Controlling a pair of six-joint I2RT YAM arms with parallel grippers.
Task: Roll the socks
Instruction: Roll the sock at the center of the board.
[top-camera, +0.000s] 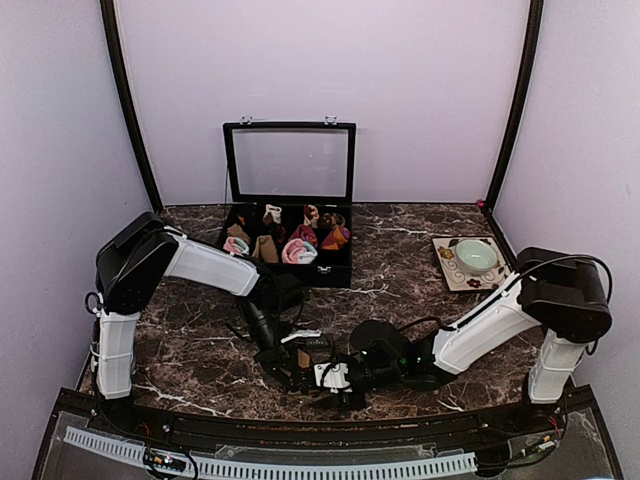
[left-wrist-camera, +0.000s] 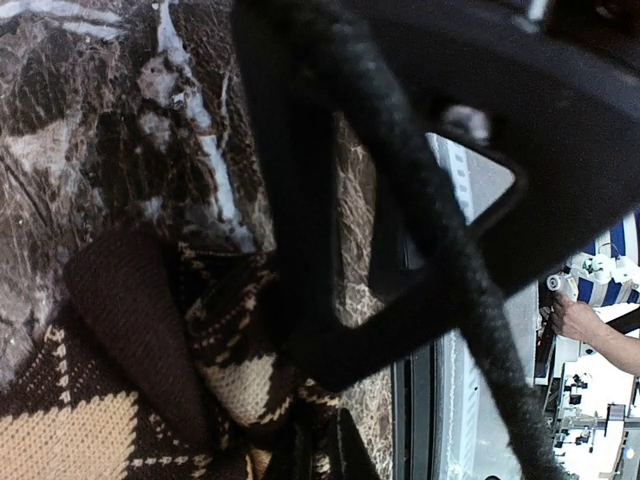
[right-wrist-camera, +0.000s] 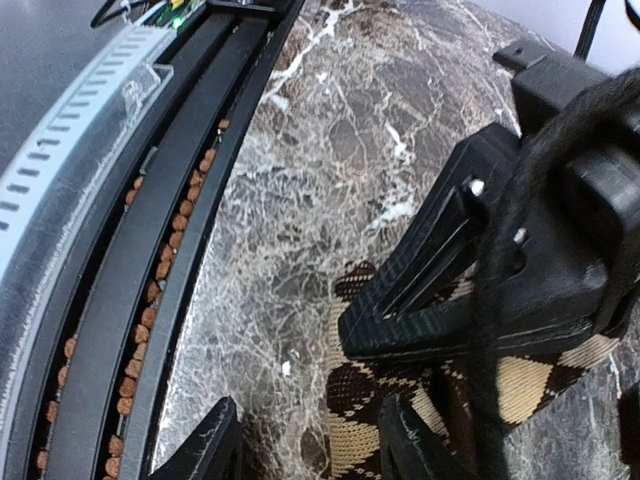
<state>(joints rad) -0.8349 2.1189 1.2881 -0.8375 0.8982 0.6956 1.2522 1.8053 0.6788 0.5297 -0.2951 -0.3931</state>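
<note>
Marble table (top-camera: 400, 285); brown-beige diamond sock (left-wrist-camera: 60, 440) bunched

One table (top-camera: 420, 290) carries two arms, the left arm (top-camera: 205, 265) and the right arm (top-camera: 480, 335), each ending in one claw: the left claw (top-camera: 288, 368) and the right claw (right-wrist-camera: 305, 440). At the far middle stands one open box (top-camera: 335, 272) holding several sock rolls (top-camera: 299, 252), packed too close to count surely, two of them pink and white. Far right sits one tray (top-camera: 450, 278) bearing one green bowl (top-camera: 476, 255), and near the middle lies one brown-and-beige diamond sock (right-wrist-camera: 352, 425) bundle; whether it is one sock or two cannot be told.
</note>
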